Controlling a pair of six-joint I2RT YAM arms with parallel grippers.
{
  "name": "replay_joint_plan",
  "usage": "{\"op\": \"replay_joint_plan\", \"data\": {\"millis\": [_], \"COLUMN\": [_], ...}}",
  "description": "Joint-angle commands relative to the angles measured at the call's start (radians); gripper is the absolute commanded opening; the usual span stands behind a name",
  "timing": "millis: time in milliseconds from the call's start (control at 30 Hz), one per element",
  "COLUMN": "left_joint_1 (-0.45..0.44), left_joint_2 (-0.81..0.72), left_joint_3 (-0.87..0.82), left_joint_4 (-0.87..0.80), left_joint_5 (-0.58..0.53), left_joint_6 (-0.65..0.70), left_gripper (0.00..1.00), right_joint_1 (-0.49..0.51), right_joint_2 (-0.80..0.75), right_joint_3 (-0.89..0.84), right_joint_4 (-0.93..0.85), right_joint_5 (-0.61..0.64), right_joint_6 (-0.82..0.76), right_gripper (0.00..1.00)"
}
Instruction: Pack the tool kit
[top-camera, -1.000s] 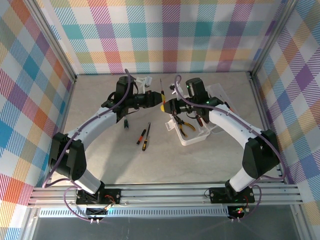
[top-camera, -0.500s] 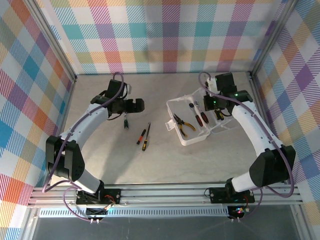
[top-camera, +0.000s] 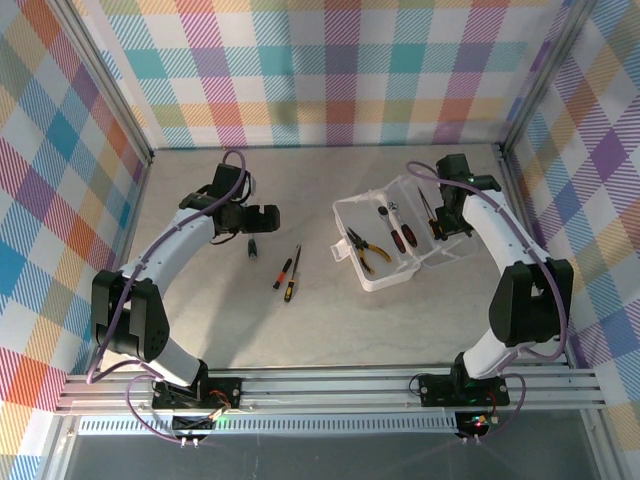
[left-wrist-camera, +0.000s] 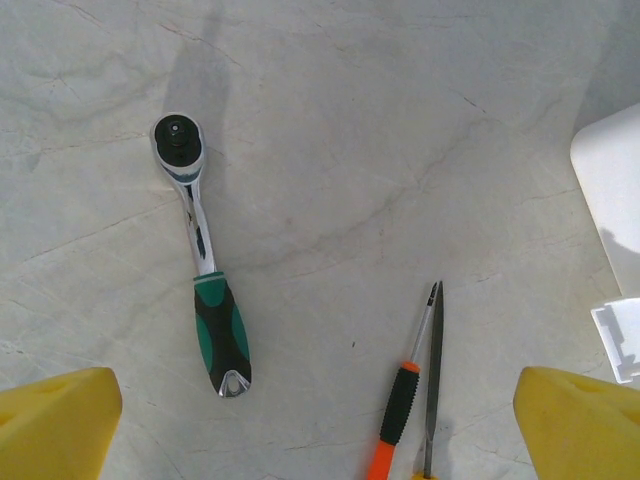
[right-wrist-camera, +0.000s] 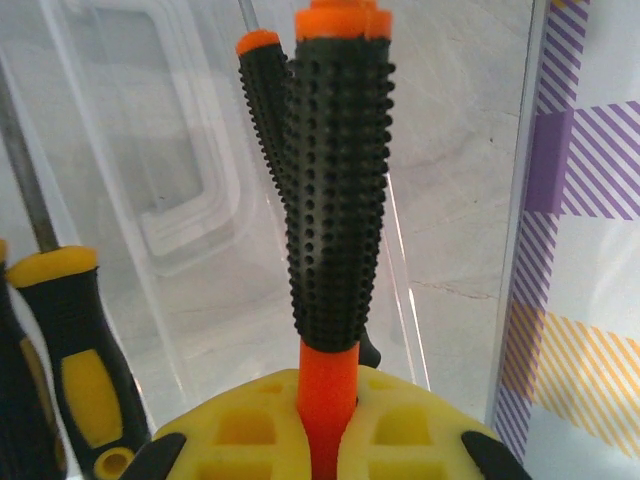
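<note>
the left gripper (left-wrist-camera: 320, 425) hangs spread wide over the table (left-wrist-camera: 330, 150), above a green-handled ratchet (left-wrist-camera: 205, 270) and two loose screwdrivers (left-wrist-camera: 402, 395). the right gripper (right-wrist-camera: 325, 420) pinches an orange-and-black screwdriver (right-wrist-camera: 335, 180) over the open box (top-camera: 385, 283), with a yellow-handled screwdriver (right-wrist-camera: 75, 350) just beside it; pliers (top-camera: 365, 252) lie inside.

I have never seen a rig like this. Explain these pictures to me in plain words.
These are two robot arms bolted at the near edge of a table. One picture looks down on both from above; the other two come from a camera on each wrist. The left claw hangs open above a green-handled ratchet, and loose screwdrivers lie on the table beside it. An open translucent box holds yellow-handled pliers and two red-and-black-handled tools. The right claw is shut on an orange-and-black tool handle, over the box's clear lid.
</note>
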Motion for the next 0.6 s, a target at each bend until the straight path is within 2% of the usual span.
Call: {"op": "replay_joint_plan", "data": {"millis": [0,67,200,300,567], "left_joint_1": [0.005,0.005,0.005,0.005,0.010], "left_joint_2": [0.008,0.011,0.015,0.015,0.020], "left_joint_3": [-0.010,-0.009,-0.008,-0.007,-0.006], "left_joint_4": [-0.017,-0.015,-0.014,-0.012,-0.016], "left_joint_5": [0.006,0.007,0.010,0.009,0.003], "left_joint_6": [0.013,0.014,0.014,0.015,0.020], "left_gripper": [1.00,1.00,1.00,1.00,1.00], "right_joint_1": [-0.006,-0.006,-0.006,-0.006,-0.006], "right_joint_2": [0.013,0.011,0.007,0.004,-0.028], "right_joint_3": [0.022,0.022,0.024,0.027,0.034], "right_joint_4": [-0.026,-0.026,-0.027,-0.031,-0.033], "right_joint_5": [0.037,0.033,0.025,0.023,0.023], "right_joint_6": [-0.016,-0.014,-0.013,-0.010,-0.005], "right_gripper": [0.00,0.00,0.17,0.27,0.36]}}
